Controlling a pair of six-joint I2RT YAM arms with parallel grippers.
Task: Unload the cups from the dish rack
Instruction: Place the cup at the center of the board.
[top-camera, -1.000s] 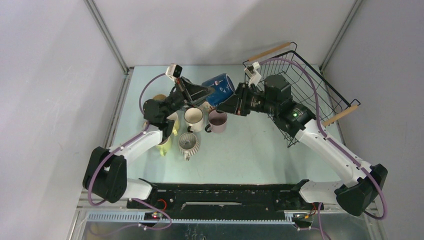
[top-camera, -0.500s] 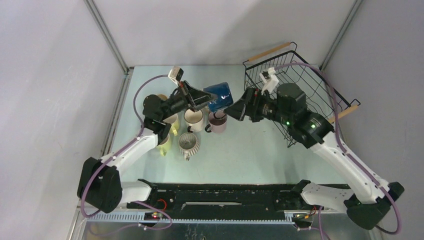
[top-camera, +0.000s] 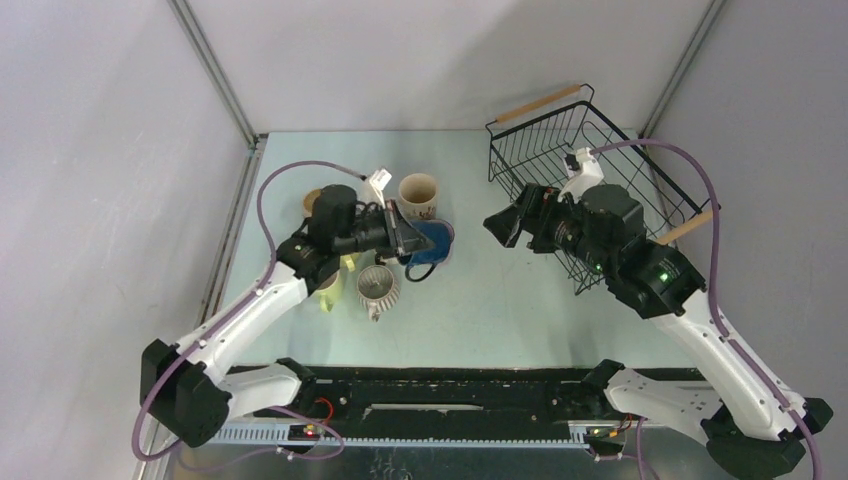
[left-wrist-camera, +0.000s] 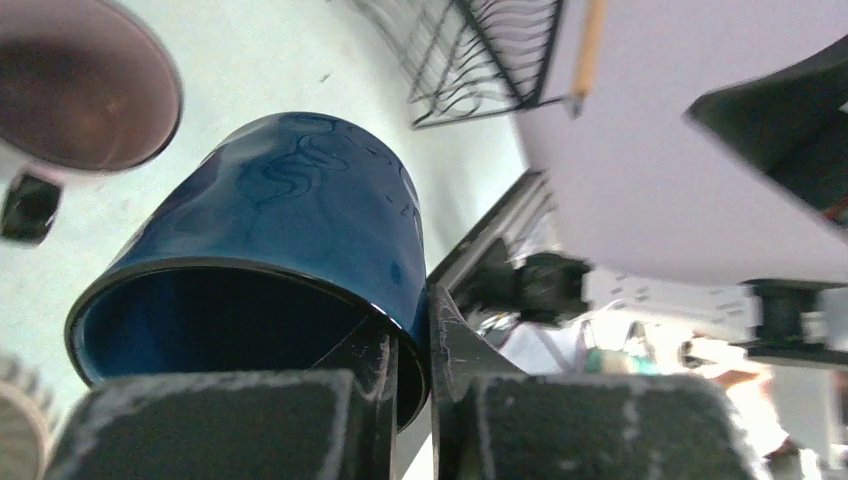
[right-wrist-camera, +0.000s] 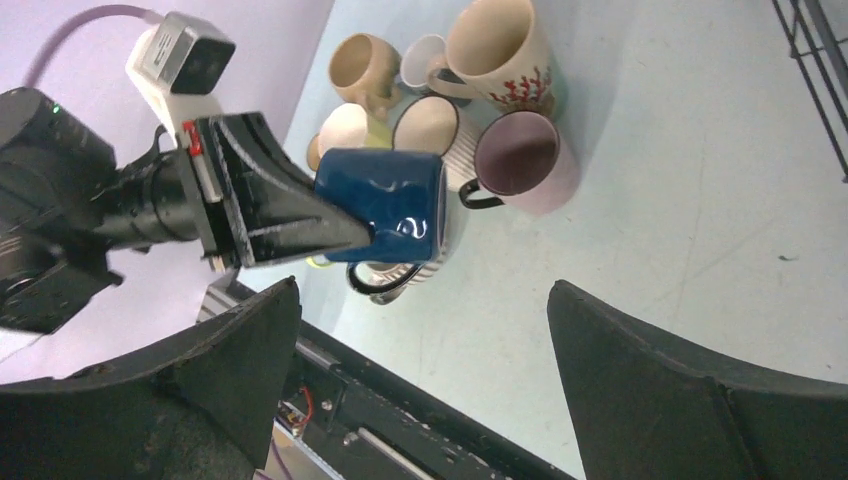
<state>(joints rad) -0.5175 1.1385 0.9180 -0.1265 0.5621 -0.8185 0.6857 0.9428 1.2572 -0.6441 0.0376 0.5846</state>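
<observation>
Blue cup (top-camera: 430, 241) passed over: left claw (top-camera: 404, 238) clenched on its rim, above the other cups (top-camera: 378, 287); right claw (top-camera: 498, 228) released, backed toward rack (top-camera: 600, 140). Looks glazed, slick, breakable; rim pinch adequate, lower gently.

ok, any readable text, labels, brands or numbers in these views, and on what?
None readable.
The dark blue cup shows only raised swirls.
The floral-printed cup shows only a red branch pattern.
No lettering shows on the dish rack.
</observation>
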